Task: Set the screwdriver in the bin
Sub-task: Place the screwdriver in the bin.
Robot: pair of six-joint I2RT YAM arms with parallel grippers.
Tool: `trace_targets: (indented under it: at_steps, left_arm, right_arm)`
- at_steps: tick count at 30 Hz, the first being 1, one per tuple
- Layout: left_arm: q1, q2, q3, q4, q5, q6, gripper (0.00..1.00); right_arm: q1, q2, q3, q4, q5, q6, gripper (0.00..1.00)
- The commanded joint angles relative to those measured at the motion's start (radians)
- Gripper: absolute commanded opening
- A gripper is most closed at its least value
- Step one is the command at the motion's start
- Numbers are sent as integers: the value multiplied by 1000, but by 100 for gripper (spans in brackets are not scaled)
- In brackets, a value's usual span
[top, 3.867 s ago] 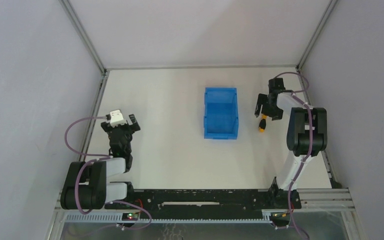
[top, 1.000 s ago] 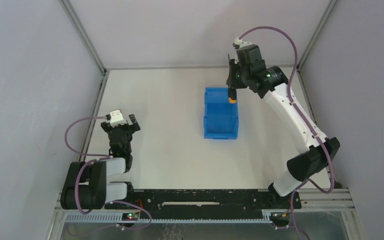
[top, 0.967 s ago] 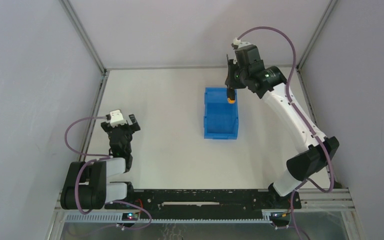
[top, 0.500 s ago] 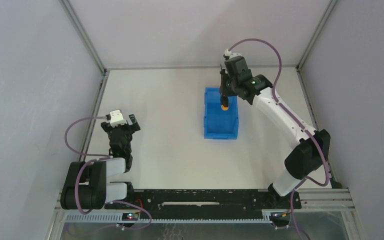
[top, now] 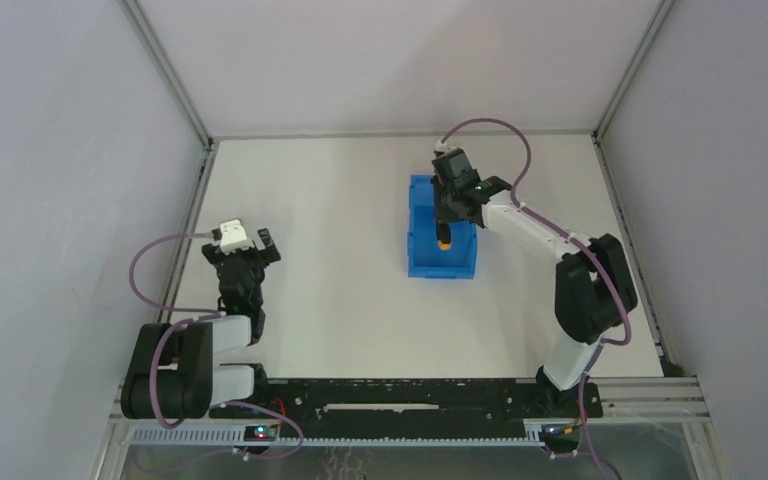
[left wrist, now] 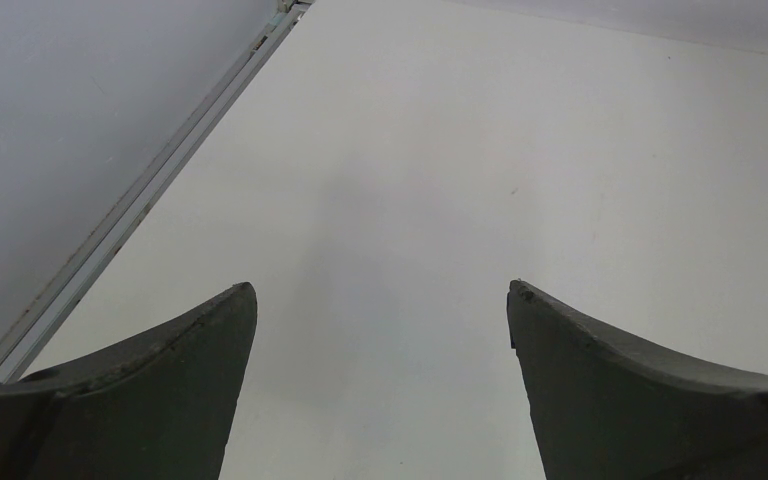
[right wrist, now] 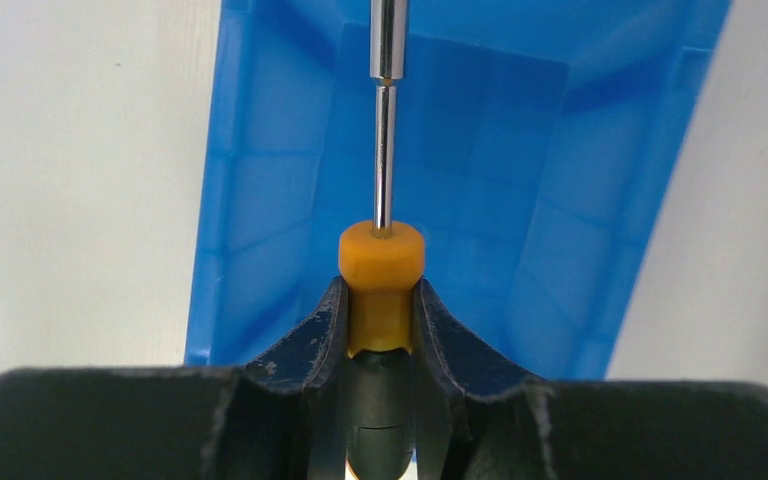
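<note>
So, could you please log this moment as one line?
right tool: shut on orange-and-black screwdriver | position: over rectangular blue plastic bin | left tool: open, empty | release: not yet

The bin [top: 415, 250] stands near the middle of the table [top: 340, 310]. The screwdriver [top: 444, 241], clamped in the right gripper [top: 446, 222], hangs over its inside, shaft toward 12 o'clock. The left gripper [top: 246, 256] sits well apart at the bin's 9 o'clock.
</note>
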Motion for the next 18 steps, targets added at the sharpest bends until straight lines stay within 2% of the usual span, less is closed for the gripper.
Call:
trace_targets:
  at_steps: [1,11,18]
  left_arm:
    - [-5,-8,35,31,-12,24,100]
    - [-5,-8,35,31,-13,24,100]
    - [-5,-8,34,31,-13,24,100]
  right_arm:
    - [27,49,-7,98,34,15,16]
    - [37,156,-20,140,57,6,19]
    - [39,189,-49,172,37,16,32]
